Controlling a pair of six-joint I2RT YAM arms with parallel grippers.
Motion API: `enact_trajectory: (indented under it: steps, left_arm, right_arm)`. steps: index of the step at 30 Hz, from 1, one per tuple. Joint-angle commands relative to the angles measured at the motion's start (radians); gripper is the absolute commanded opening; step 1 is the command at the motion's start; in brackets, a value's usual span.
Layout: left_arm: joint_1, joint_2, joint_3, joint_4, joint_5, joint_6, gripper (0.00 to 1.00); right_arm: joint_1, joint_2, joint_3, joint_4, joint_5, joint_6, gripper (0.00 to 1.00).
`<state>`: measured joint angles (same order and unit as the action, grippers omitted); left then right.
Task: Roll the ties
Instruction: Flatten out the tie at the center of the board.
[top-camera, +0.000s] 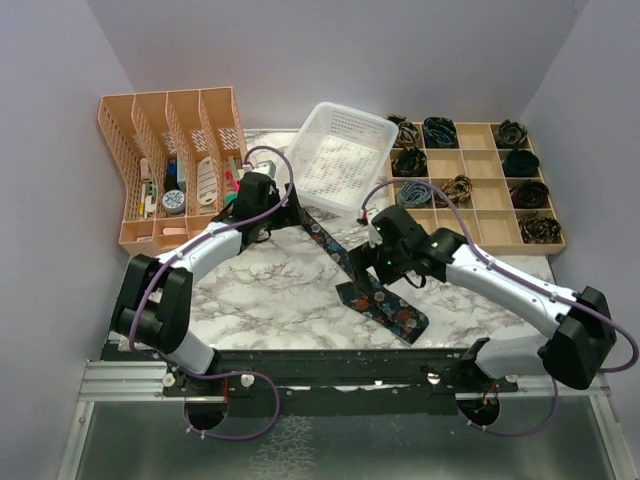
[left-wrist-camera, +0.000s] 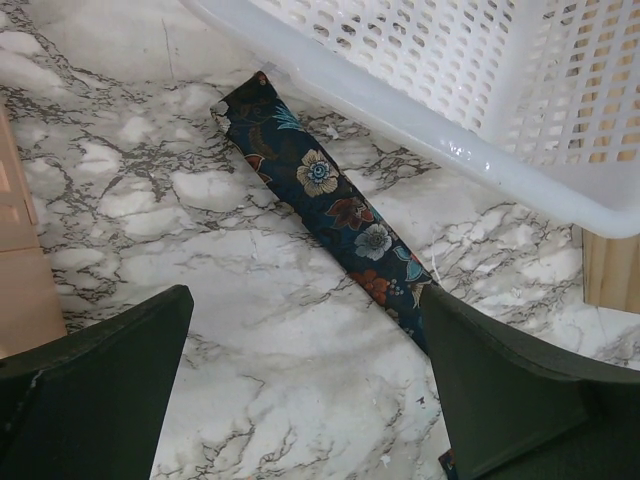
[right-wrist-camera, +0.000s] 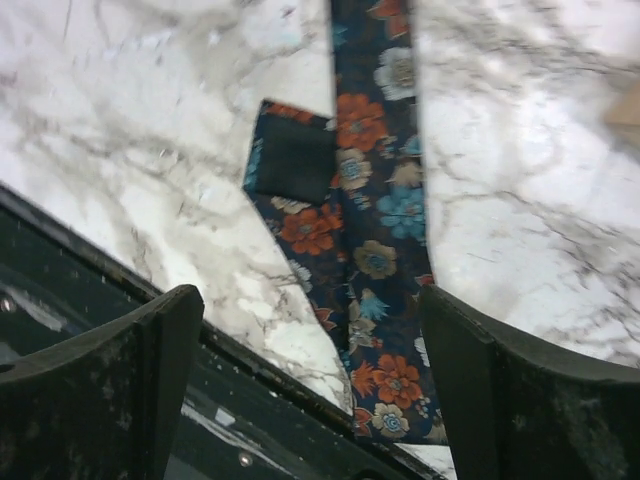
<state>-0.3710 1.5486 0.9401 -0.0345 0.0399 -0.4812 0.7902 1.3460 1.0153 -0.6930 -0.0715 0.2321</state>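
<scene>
Right wrist view: below wide-spread right gripper (right-wrist-camera: 308, 300), gripping nothing, long dark navy floral fabric necktie (right-wrist-camera: 375, 250) flat on white marble table (right-wrist-camera: 150, 130); left wrist view: ahead of wide left gripper (left-wrist-camera: 307, 300), also empty, its narrow end beside white perforated plastic basket (left-wrist-camera: 400, 110).

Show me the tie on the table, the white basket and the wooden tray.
tie (top-camera: 388, 308): top view, its wide end near the front edge.
white basket (top-camera: 322, 195): top view, its near wall.
wooden tray (top-camera: 480, 165): top view, an empty compartment's floor.
</scene>
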Motion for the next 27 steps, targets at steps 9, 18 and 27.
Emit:
enact_trajectory:
  steps: [9, 18, 27]
  left_arm:
    - [-0.005, 0.139, 0.103, -0.033, -0.065, -0.010, 0.92]
    - [-0.004, 0.250, 0.147, 0.095, -0.055, 0.034, 0.87]
    - [0.041, 0.253, 0.209, 0.108, 0.164, 0.372, 0.99]
  right_arm:
    - [-0.273, 0.023, -0.135, 0.014, 0.034, 0.132, 0.88]
    - [-0.273, 0.036, -0.135, 0.044, -0.053, 0.136, 0.82]
    - [-0.273, 0.037, -0.150, 0.062, -0.086, 0.129, 0.82]
